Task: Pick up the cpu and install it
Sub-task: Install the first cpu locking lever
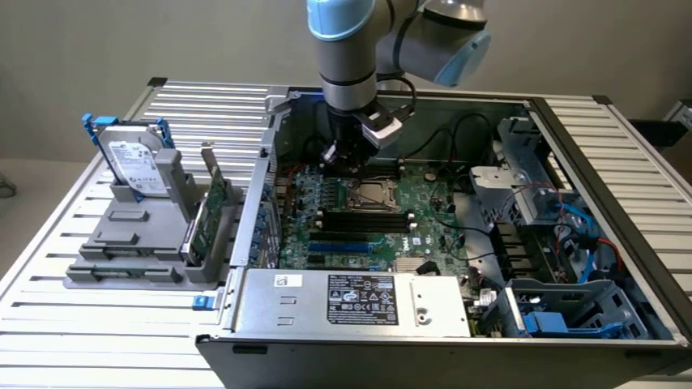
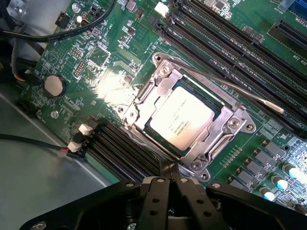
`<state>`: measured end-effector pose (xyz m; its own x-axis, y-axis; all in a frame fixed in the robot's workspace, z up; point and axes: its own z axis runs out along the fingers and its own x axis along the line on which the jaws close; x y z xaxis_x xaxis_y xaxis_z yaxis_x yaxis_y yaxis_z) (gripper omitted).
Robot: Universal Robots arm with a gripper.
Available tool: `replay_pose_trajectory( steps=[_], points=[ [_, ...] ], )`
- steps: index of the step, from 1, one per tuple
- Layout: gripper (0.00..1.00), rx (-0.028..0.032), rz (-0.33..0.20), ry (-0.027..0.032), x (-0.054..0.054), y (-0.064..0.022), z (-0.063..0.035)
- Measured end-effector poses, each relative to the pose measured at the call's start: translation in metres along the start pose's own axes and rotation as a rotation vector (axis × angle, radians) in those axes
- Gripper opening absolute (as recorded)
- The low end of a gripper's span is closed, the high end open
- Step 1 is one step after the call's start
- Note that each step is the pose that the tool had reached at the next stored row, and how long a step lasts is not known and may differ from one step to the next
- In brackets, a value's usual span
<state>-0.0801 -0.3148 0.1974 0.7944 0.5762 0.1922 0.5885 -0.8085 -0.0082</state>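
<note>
Starting at the gripper (image 2: pixel 169 178): clamped shut, with black fingers (image 2: pixel 158 191) pressed flat against each other and gripping nothing. Hanging low over the green motherboard (image 2: pixel 120 52), just off one edge of the metal socket frame (image 2: pixel 144 103); hard to say whether touching it or a hair clear. Moving out a touch and spotting the cpu (image 2: pixel 181 120): lying flat in the socket, silvery lid up, with faint print across it, boxed in by that frame on every side. Catching the thin retention lever (image 2: pixel 225 85) slanting across the far side of the socket; cannot tell whether latched or loose. Passing rows of black memory slots (image 2: pixel 120 155) on both flanks of the socket, then a round coin battery (image 2: pixel 54 86) and a black cable (image 2: pixel 57 33) looping over the board. Pulling back to the exterior view: seeing the gripper (image 1: pixel 343 160) under the arm (image 1: pixel 346 49), reaching straight down into the open computer case (image 1: pixel 605 162), right beside the cpu (image 1: pixel 371 193) near the middle of the board. Noting the silver power supply (image 1: pixel 357 298) along the near wall. Out past the case, on the exterior view's left, finding the hard drive (image 1: pixel 135 166) with blue handles propped in a grey holder (image 1: pixel 130 243), a green circuit card (image 1: pixel 216 198) upright just beside it, all resting on the slatted table (image 1: pixel 65 324).
</note>
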Motion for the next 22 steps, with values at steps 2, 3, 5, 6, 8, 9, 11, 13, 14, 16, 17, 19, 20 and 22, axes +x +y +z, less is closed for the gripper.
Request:
replay_pose_trajectory(
  steps=[2, 3, 5, 6, 8, 9, 11, 13, 14, 16, 17, 19, 20, 22],
  points=[
    [0.11, -0.0004, -0.001, -0.0005, 0.0007, 0.0004, 0.0001],
    [0.11, -0.0006, -0.002, -0.0007, 0.0010, 0.0005, 0.0002],
    [0.11, -0.0010, -0.003, -0.0012, 0.0017, 0.0009, 0.0003],
    [0.11, -0.0012, -0.004, -0.0015, 0.0020, 0.0010, 0.0004],
    [0.11, -0.0017, -0.005, -0.0019, 0.0026, 0.0013, 0.0005],
    [0.11, -0.0020, -0.006, -0.0023, 0.0029, 0.0015, 0.0006],
    [0.11, -0.0026, -0.007, -0.0030, 0.0035, 0.0018, 0.0007],
    [0.11, -0.0031, -0.009, -0.0035, 0.0042, 0.0020, 0.0008],
    [0.11, -0.0033, -0.010, -0.0038, 0.0045, 0.0022, 0.0009],
    [0.11, -0.0037, -0.011, -0.0044, 0.0051, 0.0025, 0.0010],
    [0.11, -0.0039, -0.012, -0.0046, 0.0055, 0.0027, 0.0010],
    [0.11, -0.0044, -0.014, -0.0051, 0.0063, 0.0032, 0.0012],
    [0.11, -0.0045, -0.014, -0.0053, 0.0067, 0.0035, 0.0013],
    [0.11, -0.0048, -0.016, -0.0058, 0.0076, 0.0041, 0.0015]
  ],
)
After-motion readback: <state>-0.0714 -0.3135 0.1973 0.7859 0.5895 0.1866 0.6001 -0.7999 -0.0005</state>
